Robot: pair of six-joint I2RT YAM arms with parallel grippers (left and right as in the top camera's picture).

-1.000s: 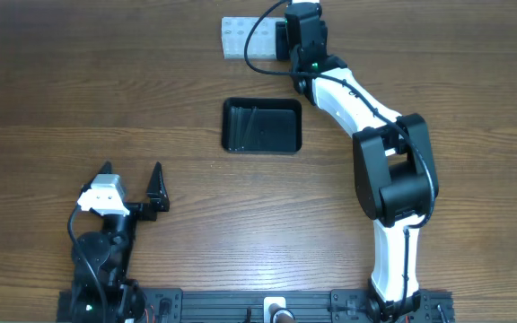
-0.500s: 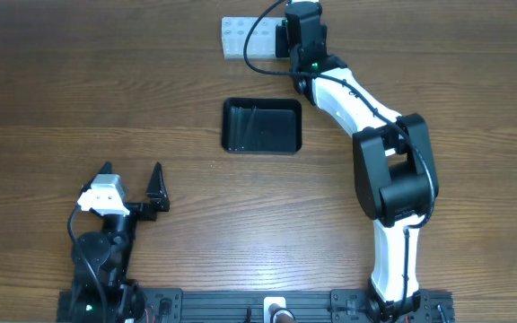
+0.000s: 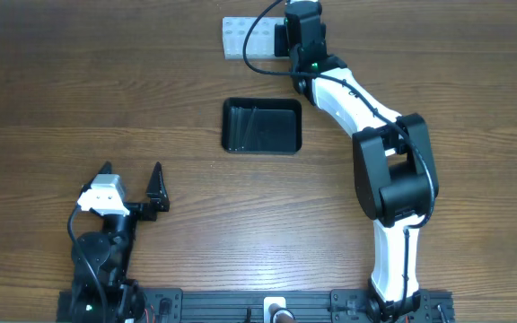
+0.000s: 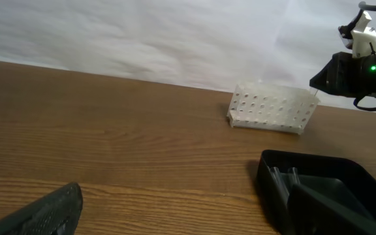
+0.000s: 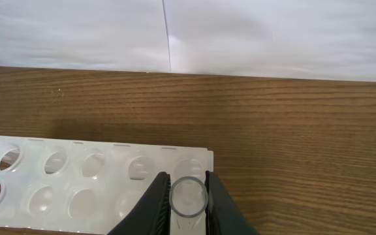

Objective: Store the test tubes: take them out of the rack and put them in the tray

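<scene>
The white test tube rack (image 3: 248, 38) stands at the table's far edge. My right gripper (image 5: 187, 197) is at the rack's right end, its fingers (image 5: 156, 203) shut on the rim of a clear test tube (image 5: 188, 189) that stands in the rack (image 5: 77, 189). The black tray (image 3: 261, 126) lies nearer, in the middle, with a few clear tubes (image 4: 282, 176) along its left side. My left gripper (image 3: 131, 172) sits open near the front left, far from the rack (image 4: 273, 108) and the tray (image 4: 318, 189), with nothing in it.
A black cable runs from the right arm (image 3: 357, 99) across the rack's right end. A white wall (image 5: 188, 32) rises just beyond the table's far edge. Bare wood lies between the tray and the left arm.
</scene>
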